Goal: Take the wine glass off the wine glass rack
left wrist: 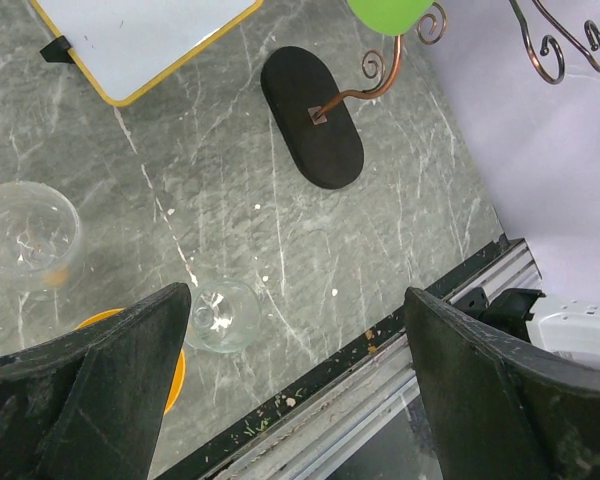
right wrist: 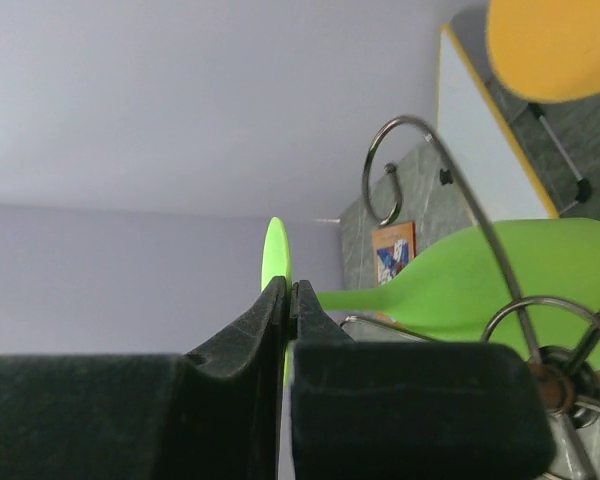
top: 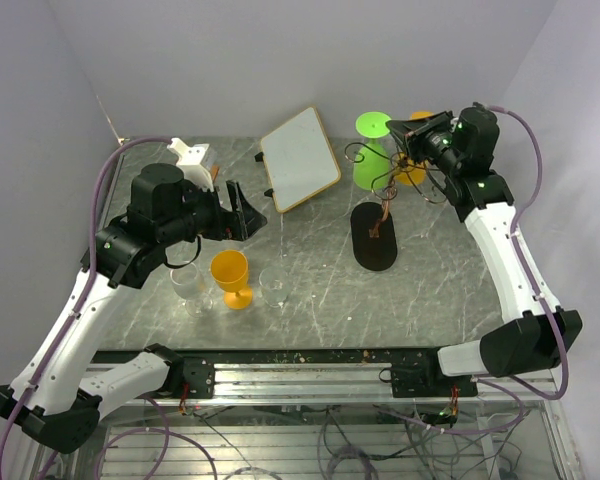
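The wine glass rack (top: 385, 195) is a copper wire tree on a black oval base (top: 374, 236). A green wine glass (top: 371, 160) hangs upside down from one arm, with an orange one (top: 416, 172) to the right of it. My right gripper (top: 398, 128) is at the green glass's foot (top: 373, 124). In the right wrist view this gripper (right wrist: 290, 285) is shut on the thin edge of the foot (right wrist: 276, 245), with the green bowl (right wrist: 500, 275) to the right among the rack wires (right wrist: 420, 130). My left gripper (top: 245, 210) hovers open and empty over the table, wide apart in its own view (left wrist: 295, 300).
An orange goblet (top: 230, 277) and two clear glasses (top: 188, 283) (top: 274, 285) stand at the near left. A yellow-framed whiteboard (top: 300, 158) leans at the back, beside a brown-edged picture (top: 193, 157). The left wrist view shows the rack base (left wrist: 312, 116) and a clear glass (left wrist: 223, 315).
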`<act>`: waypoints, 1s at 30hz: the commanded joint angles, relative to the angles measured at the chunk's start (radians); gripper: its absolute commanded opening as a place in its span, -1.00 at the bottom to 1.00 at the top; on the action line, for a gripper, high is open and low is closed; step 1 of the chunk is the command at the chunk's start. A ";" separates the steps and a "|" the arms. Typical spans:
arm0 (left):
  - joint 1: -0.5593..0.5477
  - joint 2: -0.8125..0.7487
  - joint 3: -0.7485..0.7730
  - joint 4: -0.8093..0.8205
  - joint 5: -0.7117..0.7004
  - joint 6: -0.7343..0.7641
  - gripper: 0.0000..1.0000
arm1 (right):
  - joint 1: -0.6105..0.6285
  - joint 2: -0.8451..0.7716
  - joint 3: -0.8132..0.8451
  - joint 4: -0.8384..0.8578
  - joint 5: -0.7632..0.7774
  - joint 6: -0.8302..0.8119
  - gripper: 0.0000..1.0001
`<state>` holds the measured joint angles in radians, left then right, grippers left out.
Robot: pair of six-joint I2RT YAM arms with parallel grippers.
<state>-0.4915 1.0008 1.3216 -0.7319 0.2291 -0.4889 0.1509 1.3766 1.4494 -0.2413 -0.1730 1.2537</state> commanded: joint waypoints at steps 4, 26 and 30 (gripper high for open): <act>0.007 -0.027 0.024 0.018 0.014 -0.014 0.96 | 0.055 0.047 0.084 0.004 -0.085 -0.049 -1.00; 0.007 -0.215 -0.239 0.487 0.031 -0.421 0.98 | 0.271 -0.040 -0.052 0.441 -0.257 0.316 -1.00; 0.007 -0.284 -0.348 0.666 -0.020 -0.558 0.97 | 0.284 -0.115 -0.136 0.592 -0.277 0.474 -1.00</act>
<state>-0.4915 0.7727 1.0439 -0.3389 0.2363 -0.8593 0.4286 1.3457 1.3678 0.1139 -0.4141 1.5307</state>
